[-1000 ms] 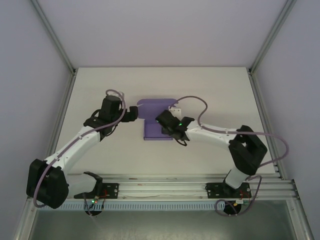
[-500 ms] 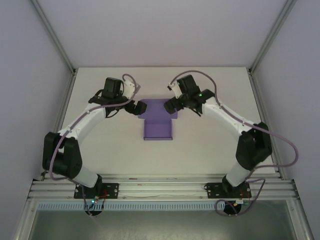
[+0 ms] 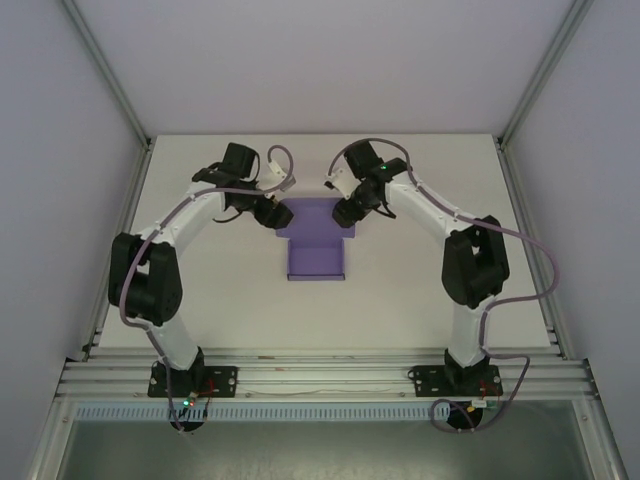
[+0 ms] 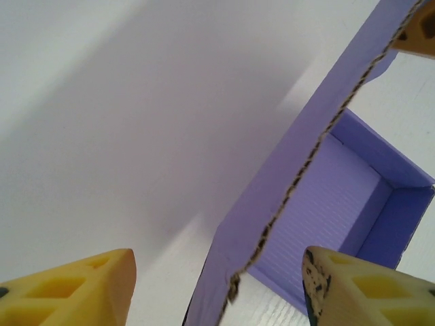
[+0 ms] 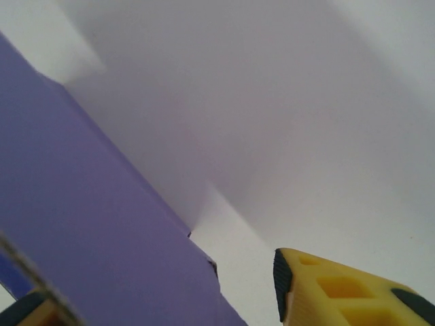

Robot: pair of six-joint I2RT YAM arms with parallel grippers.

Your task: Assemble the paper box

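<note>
White table [image 3: 420, 280]: the box [image 3: 316, 262] lay toward its far side, rear flap [image 4: 299, 149] standing. My left gripper [image 3: 274, 214] and right gripper [image 3: 346, 212] straddled the flap's two ends, jaws part-open and clamping nothing. To fold it well, I judged both should close evenly and swing together, keeping the crease straight.

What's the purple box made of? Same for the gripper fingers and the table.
Paper box: corrugated card with matt purple faces; the cut edge shows a brown wavy core and the floor shows fine ribs.
Fingers: yellow plastic, probably moulded or printed, with open triangular pockets and a dark inner pad.
Table: white, matt, smooth; material unclear.
</note>
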